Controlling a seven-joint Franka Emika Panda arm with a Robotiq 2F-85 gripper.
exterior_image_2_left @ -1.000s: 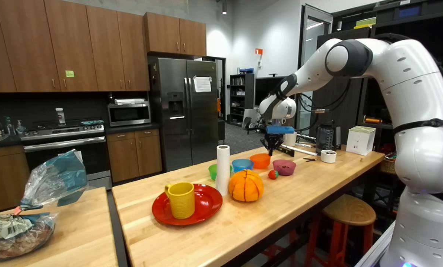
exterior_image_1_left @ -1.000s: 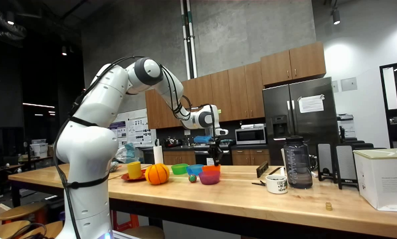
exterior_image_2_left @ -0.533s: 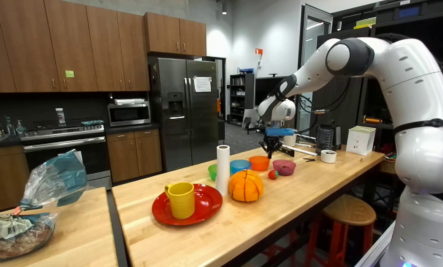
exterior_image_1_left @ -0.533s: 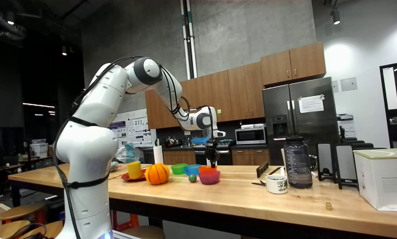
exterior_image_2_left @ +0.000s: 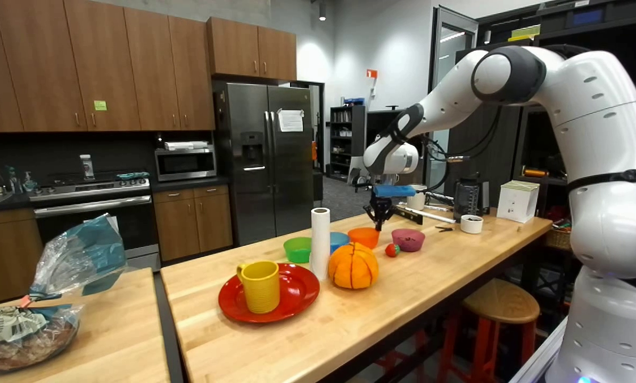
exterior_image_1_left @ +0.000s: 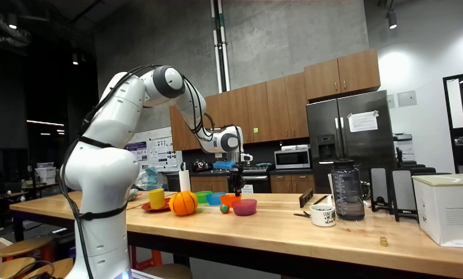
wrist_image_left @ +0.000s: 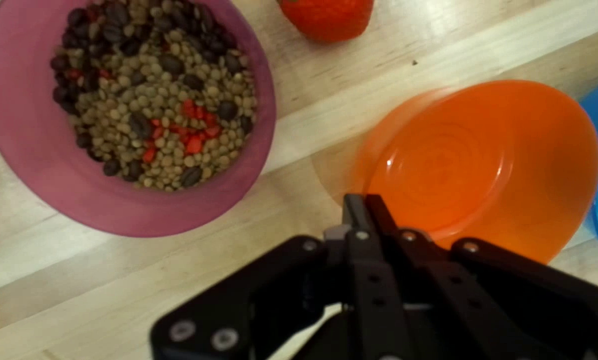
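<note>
One orange bowl [wrist_image_left: 479, 167] stands on the tabletop [wrist_image_left: 78, 280], its rim at my jaws, which are drawn together, gripping it. It looks like light, slick, springy plastic, best pinched across the rim.

We're basically in a kitchen: stove [exterior_image_2_left: 89, 198] on the far side, microwave [exterior_image_2_left: 185, 164] and steel fridge [exterior_image_2_left: 259, 165] to its right.
</note>
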